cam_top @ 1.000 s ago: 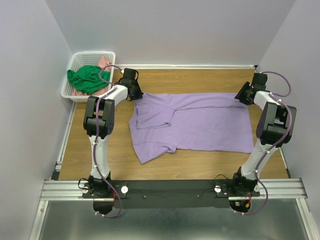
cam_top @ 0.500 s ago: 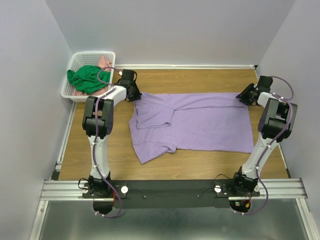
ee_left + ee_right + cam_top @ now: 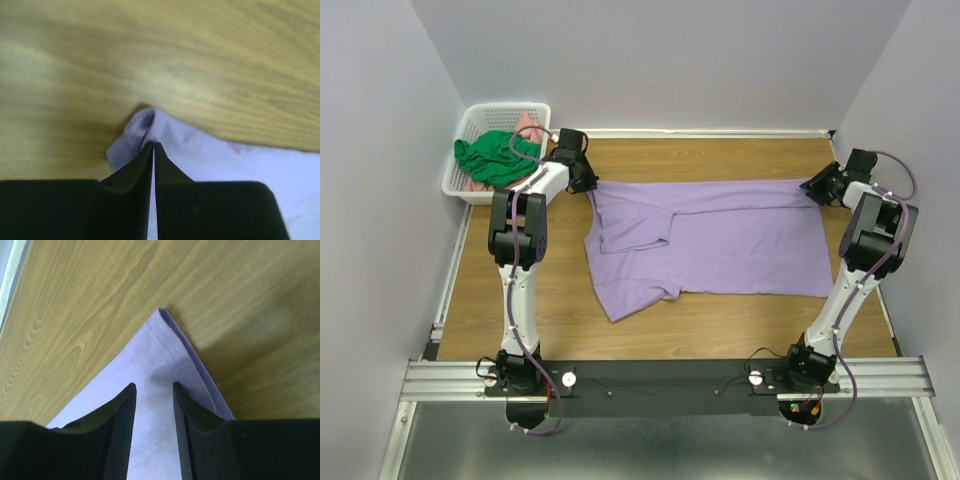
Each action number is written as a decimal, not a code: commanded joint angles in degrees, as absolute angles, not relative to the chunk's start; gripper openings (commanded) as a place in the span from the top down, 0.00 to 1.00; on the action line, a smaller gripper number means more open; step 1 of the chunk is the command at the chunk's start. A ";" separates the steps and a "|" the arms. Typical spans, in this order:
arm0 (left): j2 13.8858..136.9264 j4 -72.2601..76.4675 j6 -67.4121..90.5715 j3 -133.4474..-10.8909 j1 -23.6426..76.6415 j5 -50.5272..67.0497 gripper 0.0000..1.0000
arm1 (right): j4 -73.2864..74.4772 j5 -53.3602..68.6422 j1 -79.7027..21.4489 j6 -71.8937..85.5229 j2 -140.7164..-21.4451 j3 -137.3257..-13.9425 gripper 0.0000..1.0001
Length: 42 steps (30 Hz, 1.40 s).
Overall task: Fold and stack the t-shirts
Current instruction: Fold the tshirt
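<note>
A large lavender t-shirt [image 3: 710, 245] lies spread on the wooden table, its left sleeve part folded over the body. My left gripper [image 3: 590, 187] is shut on the shirt's far left corner; in the left wrist view the cloth [image 3: 145, 127] bunches at the closed tips of that gripper [image 3: 153, 145]. My right gripper [image 3: 817, 186] sits at the far right corner. Its jaws stand apart, the gripper [image 3: 154, 386] straddling the flat hemmed corner [image 3: 162, 340]. A green t-shirt [image 3: 490, 160] and a salmon-pink one [image 3: 525, 124] lie crumpled in the basket.
The white lattice basket [image 3: 470, 125] stands at the back left corner against the wall. Grey walls close in the table on the left, back and right. Bare wood [image 3: 520, 290] shows left of and in front of the lavender shirt.
The left gripper has drawn back and to the left with its corner. The right gripper has moved right and back. The shirt's far edge now lies straighter and more taut.
</note>
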State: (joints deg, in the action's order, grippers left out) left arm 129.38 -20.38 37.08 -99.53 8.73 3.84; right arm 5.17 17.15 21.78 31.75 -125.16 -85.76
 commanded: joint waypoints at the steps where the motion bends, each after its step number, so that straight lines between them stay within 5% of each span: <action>1: 133.15 -22.76 35.07 -106.42 8.26 2.81 0.86 | 5.80 17.05 22.68 30.85 -128.50 -88.94 0.57; 8: 128.44 -22.59 34.19 -109.61 8.26 2.37 0.63 | 7.99 16.10 22.50 27.78 -121.39 -89.92 0.48; 11: 119.67 -22.68 34.01 -101.99 8.52 1.50 0.47 | 11.15 13.64 22.06 25.85 -113.86 -86.76 0.35; 16: 103.83 -25.04 34.89 -86.34 10.54 -4.21 0.37 | 18.09 6.87 19.08 23.21 -100.75 -78.42 0.19; 25: 80.87 -32.34 38.32 -56.27 19.15 -9.85 0.37 | 28.56 -6.50 12.22 21.53 -83.78 -65.49 0.10; 42: 81.12 -29.44 42.10 -46.23 26.89 -7.65 0.51 | 34.01 -11.16 10.90 21.01 -69.53 -52.21 0.09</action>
State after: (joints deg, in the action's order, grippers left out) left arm 80.58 -31.77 40.66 -46.92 25.58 -7.86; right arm 31.62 -7.99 11.14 21.54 -71.64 -53.74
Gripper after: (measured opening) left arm 0.487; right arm 0.914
